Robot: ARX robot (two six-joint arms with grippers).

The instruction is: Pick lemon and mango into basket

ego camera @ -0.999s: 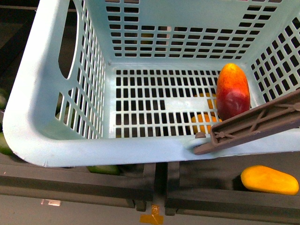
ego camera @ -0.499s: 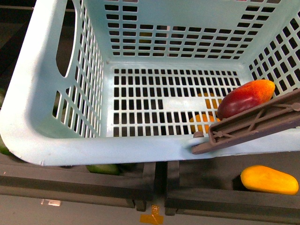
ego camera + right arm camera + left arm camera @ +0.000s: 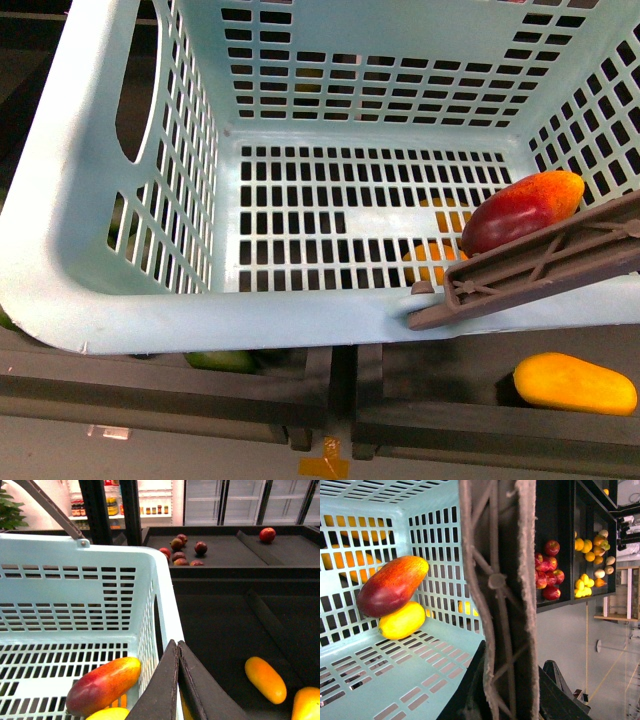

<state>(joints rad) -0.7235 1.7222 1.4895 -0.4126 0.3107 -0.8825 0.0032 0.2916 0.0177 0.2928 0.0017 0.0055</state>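
Observation:
The light turquoise basket [image 3: 60,200] fills the front view. Its brown-grey handle [image 3: 540,265] crosses the near right corner. The red-to-orange mango [image 3: 520,210] lies inside on its side against the right wall. In the left wrist view the mango [image 3: 392,585] rests on top of the small yellow lemon [image 3: 402,621] in the basket's corner. My left gripper [image 3: 507,690] is shut on the handle [image 3: 500,580]. My right gripper [image 3: 176,642] is shut on nothing, just outside the basket's rim [image 3: 162,595], beside the mango [image 3: 102,685] and lemon [image 3: 107,714].
A yellow-orange oblong fruit [image 3: 575,383] lies on the dark shelf below the basket's right corner. Green fruit [image 3: 220,360] shows under the basket's front edge. Dark shelves hold red apples [image 3: 547,570] and dark red fruits [image 3: 182,550].
The mango has turned from lying front to back to lying diagonally against the right wall. The basket has shifted slightly leftward in the front view.

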